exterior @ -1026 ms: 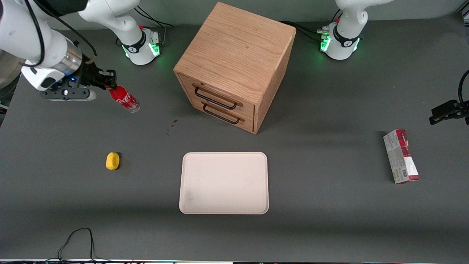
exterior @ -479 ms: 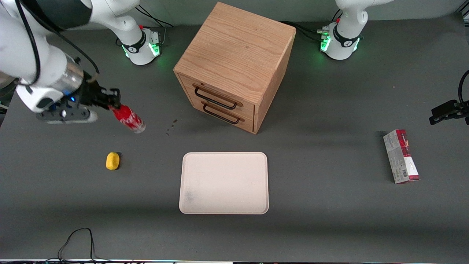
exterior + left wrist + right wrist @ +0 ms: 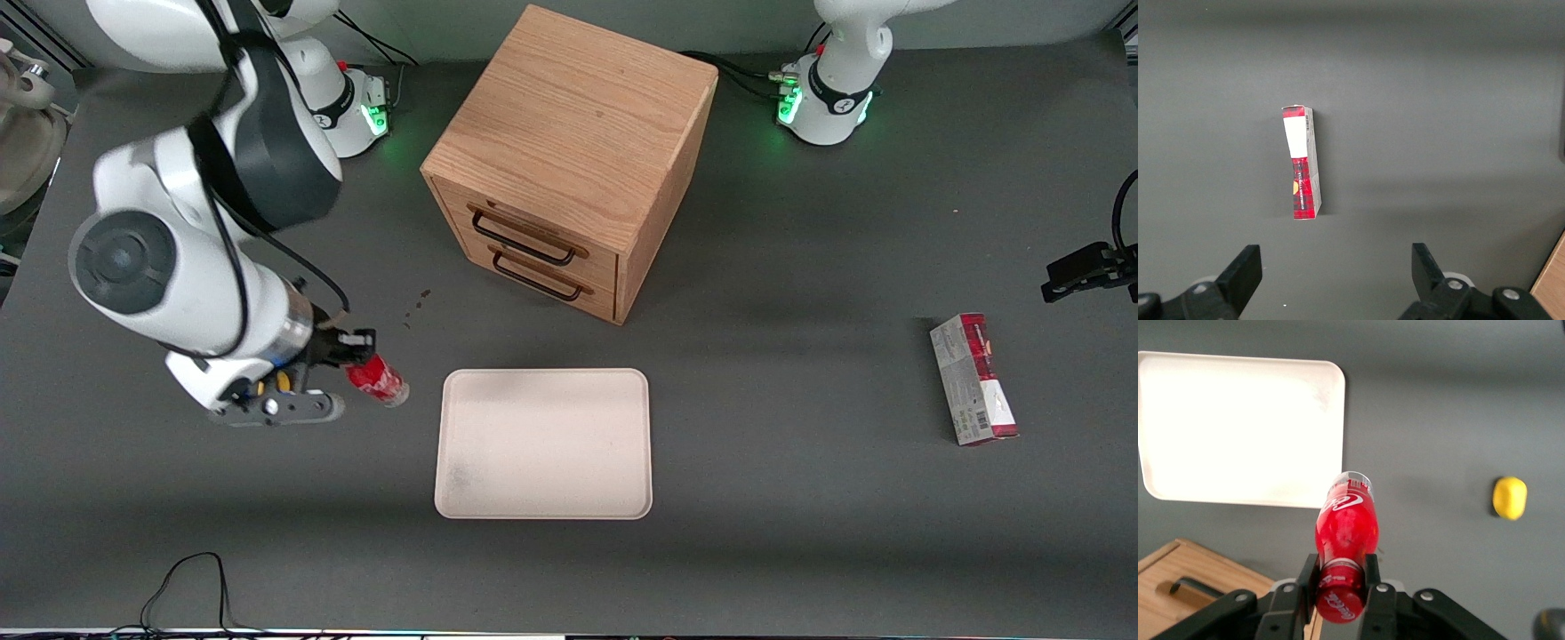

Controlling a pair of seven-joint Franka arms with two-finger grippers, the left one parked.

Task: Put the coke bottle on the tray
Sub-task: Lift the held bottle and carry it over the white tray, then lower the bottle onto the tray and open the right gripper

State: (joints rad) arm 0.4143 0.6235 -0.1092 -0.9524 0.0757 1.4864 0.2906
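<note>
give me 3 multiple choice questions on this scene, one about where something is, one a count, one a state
1. Where is the coke bottle?
A. on the tray
B. in the gripper, beside the tray
C. on the cabinet

2. How many drawer handles does the wooden cabinet show?
A. one
B. two
C. three

3. What state is the tray in?
A. bare
B. holding a carton
C. holding a lemon

Answers: 1 B, the gripper clamps the bottle's neck, short of the tray's rim. 2 B, two dark handles, one above the other. 3 A, nothing lies on it.
</note>
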